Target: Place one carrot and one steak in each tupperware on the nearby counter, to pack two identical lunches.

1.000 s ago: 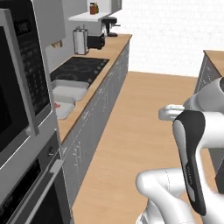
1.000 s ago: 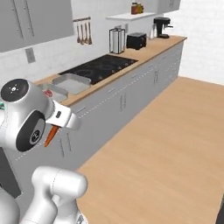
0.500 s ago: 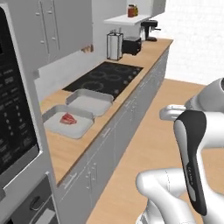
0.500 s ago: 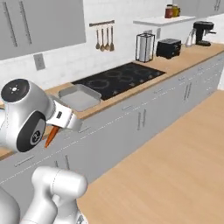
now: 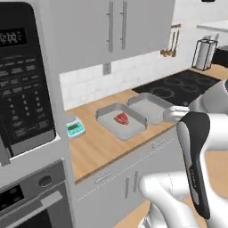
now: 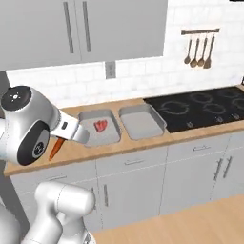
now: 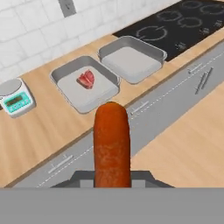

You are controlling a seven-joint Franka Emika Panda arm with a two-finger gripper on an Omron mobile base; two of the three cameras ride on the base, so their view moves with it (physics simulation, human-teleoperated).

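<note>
An orange carrot (image 7: 112,142) stands up in the middle of the hand view with my gripper (image 7: 112,174) shut on its lower end; it also shows as an orange tip (image 6: 56,148) under my hand. On the wooden counter (image 7: 43,129) lie two grey tupperware trays side by side. The left tupperware (image 7: 94,94) holds a red steak (image 7: 86,79); the right tupperware (image 7: 131,61) is bare. Both trays lie ahead of and below the carrot. From the base, the steak (image 6: 100,125) sits in the left tray (image 6: 97,137), beside the bare one (image 6: 142,123).
A small teal-and-white scale (image 7: 15,100) sits left of the trays. The dark stovetop (image 6: 205,107) lies to their right, with utensils (image 6: 198,45) hanging above it. A microwave and oven column (image 5: 26,89) stands at the counter's left end. White cabinet fronts (image 6: 138,186) run below.
The whole scene has swung in both base views as the base moved, so the counter and trays now lie closer and straight ahead. The carrot stays in my shut gripper.
</note>
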